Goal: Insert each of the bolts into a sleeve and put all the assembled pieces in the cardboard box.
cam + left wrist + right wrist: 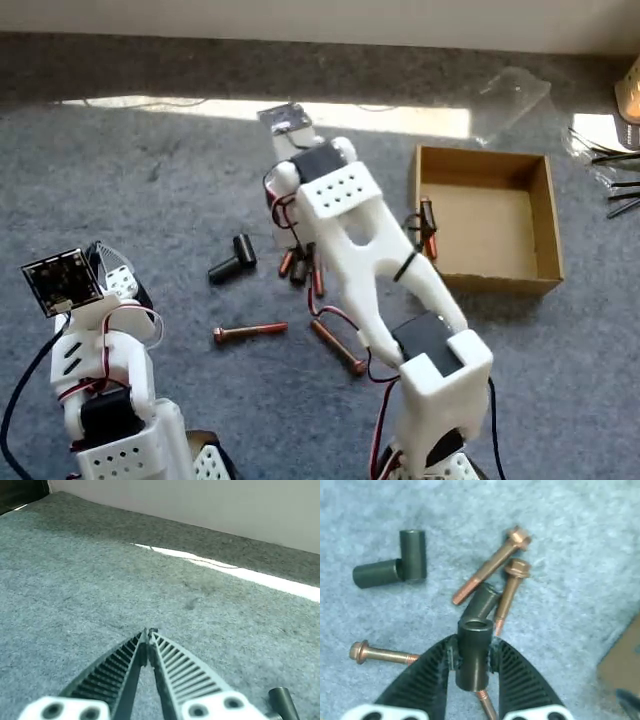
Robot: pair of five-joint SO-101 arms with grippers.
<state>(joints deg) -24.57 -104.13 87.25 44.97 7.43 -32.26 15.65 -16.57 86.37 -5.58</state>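
Carpet (150, 200): left hand (148, 634) closed, holding nothing, over open stretch; right hand (472, 646) grips sleeve (473, 662) among bolts (490, 565), near cardboard box (500, 281).

1. The left arm (105, 380) is seen folded back at the near left edge, and the left gripper (149, 634) is pressed fully together.
2. The right arm (380, 270) is stretched forward, and the right gripper (472, 645) is clamped on a dark sleeve (473, 666).

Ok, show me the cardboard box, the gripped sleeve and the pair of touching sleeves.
cardboard box (548, 215): high view, right wall.
gripped sleeve (473, 657): right wrist view, outer side.
touching sleeves (402, 569): right wrist view, where they meet.
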